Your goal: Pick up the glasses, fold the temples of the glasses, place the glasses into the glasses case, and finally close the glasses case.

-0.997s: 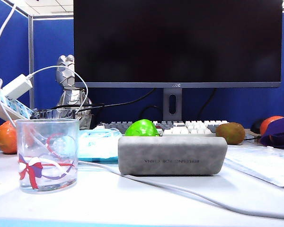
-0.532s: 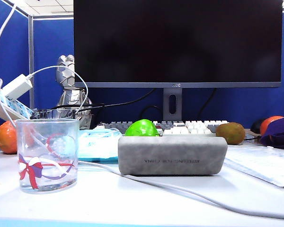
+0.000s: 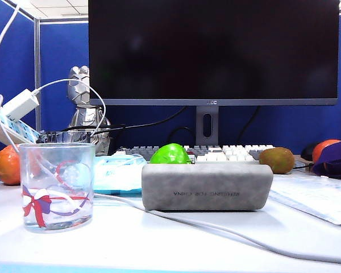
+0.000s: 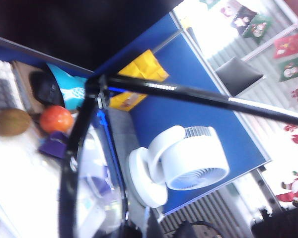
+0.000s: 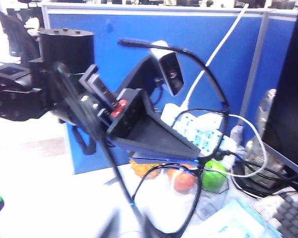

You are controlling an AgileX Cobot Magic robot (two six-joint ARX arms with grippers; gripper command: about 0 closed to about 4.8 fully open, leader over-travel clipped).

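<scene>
The open grey glasses case (image 3: 207,186) lies on the desk in front of the keyboard; neither arm shows in the exterior view. The black-framed glasses (image 5: 199,198) hang in the air between my two grippers. My left gripper (image 5: 200,152) is shut on the frame near the bridge, and one temple (image 5: 208,69) stands out unfolded. In the left wrist view the lens rim (image 4: 69,163) and a long temple (image 4: 188,91) fill the picture, with the left gripper (image 4: 139,232) barely visible at the edge. My right gripper (image 5: 134,225), blurred, is shut on the other temple (image 5: 102,144).
A ribbon-printed tumbler (image 3: 57,186) stands left of the case, with a pale blue packet (image 3: 118,173) behind it. A white cable (image 3: 216,227) crosses the desk in front. Green fruit (image 3: 170,153), keyboard (image 3: 227,152) and monitor (image 3: 213,51) sit behind. A white fan (image 4: 188,158) stands beyond.
</scene>
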